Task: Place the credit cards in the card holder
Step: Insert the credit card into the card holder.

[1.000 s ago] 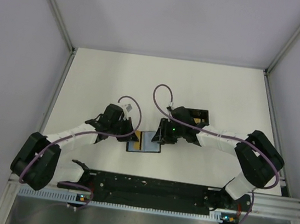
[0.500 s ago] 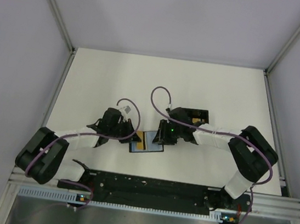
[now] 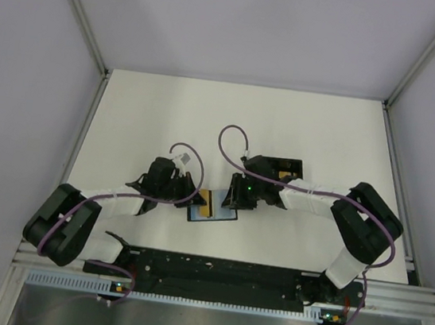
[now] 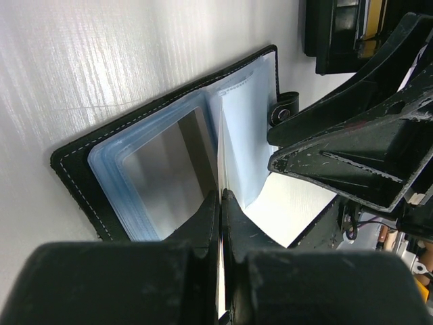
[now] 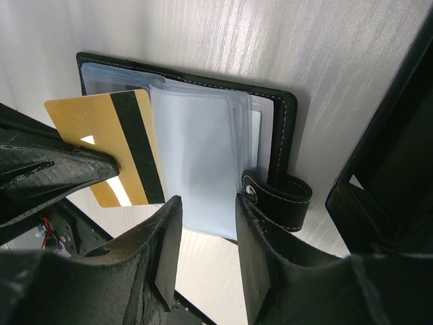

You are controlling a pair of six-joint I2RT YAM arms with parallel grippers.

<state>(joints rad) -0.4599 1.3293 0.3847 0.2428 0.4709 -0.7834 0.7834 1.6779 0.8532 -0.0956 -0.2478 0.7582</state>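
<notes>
The card holder (image 3: 219,211) lies open on the white table, a black case with clear plastic sleeves (image 5: 203,156) and a snap strap (image 5: 277,193). My left gripper (image 3: 194,195) is shut on a gold credit card with a black stripe (image 5: 101,122). The card's edge rests at the left side of the sleeves, and it also shows in the top view (image 3: 206,203). In the left wrist view the left gripper (image 4: 220,198) pinches the card edge-on over the holder (image 4: 74,162). My right gripper (image 5: 206,210) is open, its fingers either side of the sleeves' near edge.
A larger open black box (image 3: 287,170) with a gold patch stands just behind the right gripper, and it shows at the right edge of the right wrist view (image 5: 392,169). Grey walls enclose the table on three sides.
My left gripper has shifted slightly toward the near edge and right, bringing the gold card onto the open holder. The right gripper has edged left; little moved in the last half second.
</notes>
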